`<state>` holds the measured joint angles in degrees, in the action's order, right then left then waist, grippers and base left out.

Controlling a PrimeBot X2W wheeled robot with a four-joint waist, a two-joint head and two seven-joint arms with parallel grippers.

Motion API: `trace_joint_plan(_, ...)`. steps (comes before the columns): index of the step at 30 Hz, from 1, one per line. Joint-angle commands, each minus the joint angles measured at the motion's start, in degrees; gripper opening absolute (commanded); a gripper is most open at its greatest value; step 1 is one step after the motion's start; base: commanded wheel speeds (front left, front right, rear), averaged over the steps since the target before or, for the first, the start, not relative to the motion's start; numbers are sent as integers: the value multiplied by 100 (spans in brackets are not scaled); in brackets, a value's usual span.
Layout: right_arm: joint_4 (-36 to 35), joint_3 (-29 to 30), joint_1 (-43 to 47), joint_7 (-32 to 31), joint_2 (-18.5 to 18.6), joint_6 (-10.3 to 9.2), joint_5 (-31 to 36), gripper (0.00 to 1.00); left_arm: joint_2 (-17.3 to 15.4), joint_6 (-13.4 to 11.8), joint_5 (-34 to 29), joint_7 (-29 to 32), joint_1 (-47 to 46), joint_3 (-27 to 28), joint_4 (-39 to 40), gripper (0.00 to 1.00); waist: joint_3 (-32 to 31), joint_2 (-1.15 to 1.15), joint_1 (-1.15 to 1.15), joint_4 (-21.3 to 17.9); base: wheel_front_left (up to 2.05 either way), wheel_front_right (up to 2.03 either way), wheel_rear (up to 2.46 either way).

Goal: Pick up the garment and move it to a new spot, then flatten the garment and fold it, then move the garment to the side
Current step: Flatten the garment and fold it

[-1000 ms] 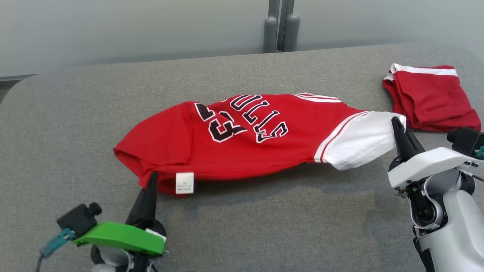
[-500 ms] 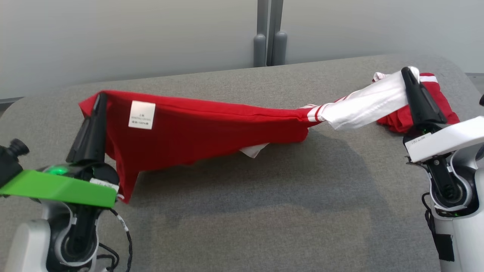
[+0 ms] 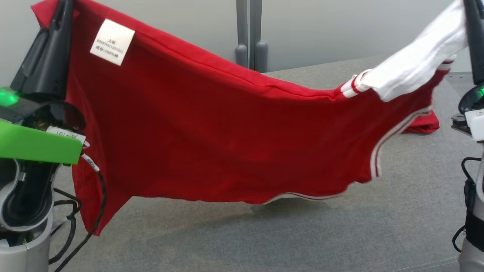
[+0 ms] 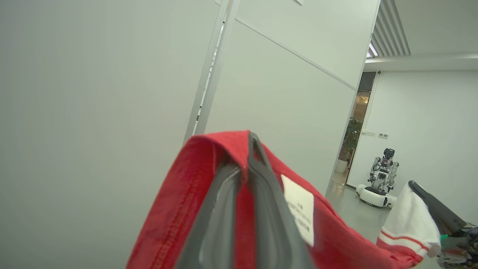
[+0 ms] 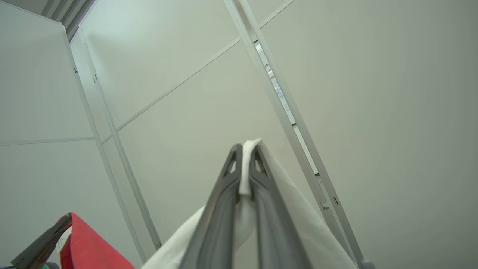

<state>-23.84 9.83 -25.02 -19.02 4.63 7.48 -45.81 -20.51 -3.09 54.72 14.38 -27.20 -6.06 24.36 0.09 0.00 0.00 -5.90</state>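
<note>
Garment (image 3: 227,132) lifted off table (image 3: 287,234), left end effector (image 4: 248,144) pinching red hem (image 4: 209,140), right end effector (image 5: 246,149) pinching white sleeve (image 3: 412,71).

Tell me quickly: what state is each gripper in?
Left gripper: closed on the red cloth jersey.
Right gripper: closed on its white sleeve.

The red garment (image 3: 227,143) is hanging spread out in the air above the grey bench (image 3: 264,234). Its top edge is sagging from the high left corner down toward the white sleeve (image 3: 412,71), which is rising at the right. A white label (image 3: 112,41) is showing near the left corner.
</note>
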Motion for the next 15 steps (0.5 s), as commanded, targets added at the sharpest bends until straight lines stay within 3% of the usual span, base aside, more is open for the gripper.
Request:
trace_joint_plan(1,-138,84,-90,-80,-32,1,-37,0,-76,-62,-25,98,-126,3,19,0,25,0,0,-54,0,0,0)
trace_joint_plan(9,-255,212,-399,-468,-140,1,103,0,-284,-188,184,698,-385,-131,-357,0,381,0,0,-130,0,0,0)
trace_joint_plan(15,747,97,-1407,-331,-167,1,360,0,-512,-231,58,1159,-1183,-295,-1241,0,996,0,0,-220,0,0,0)
